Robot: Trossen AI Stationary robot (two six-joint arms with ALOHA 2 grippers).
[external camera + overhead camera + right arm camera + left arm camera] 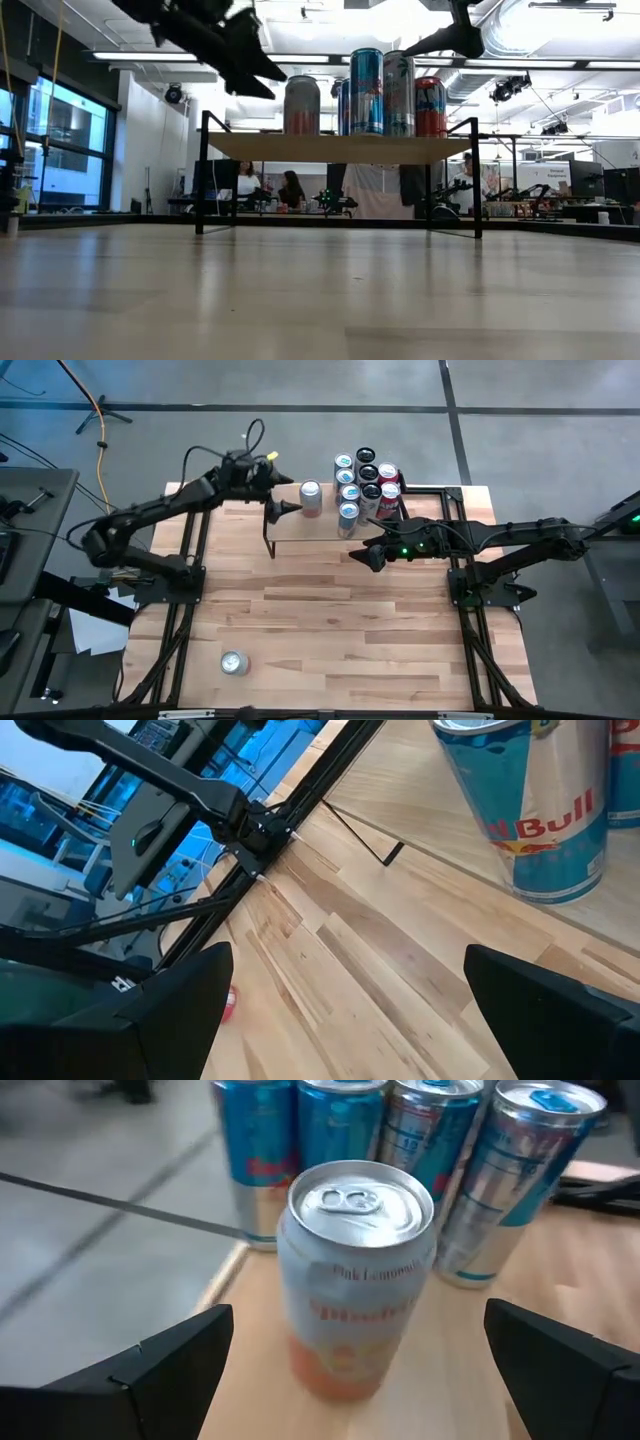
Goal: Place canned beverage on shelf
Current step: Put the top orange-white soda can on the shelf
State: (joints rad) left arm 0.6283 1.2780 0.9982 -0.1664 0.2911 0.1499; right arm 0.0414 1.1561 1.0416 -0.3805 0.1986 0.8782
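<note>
Pink-labelled can (355, 1275) stands upright on the shelf (300, 530) at upper centre of the high view, beside the can cluster (365, 482). Left pincer (365, 1370) gapes open, clear of it; best moved forward around it. Right pincer (345, 1010) waits open, centre right.

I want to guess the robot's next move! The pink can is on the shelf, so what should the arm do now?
Probably move the left gripper forward around the can. The pink can stands upright on the shelf, and the open fingers sit apart from it.
</note>
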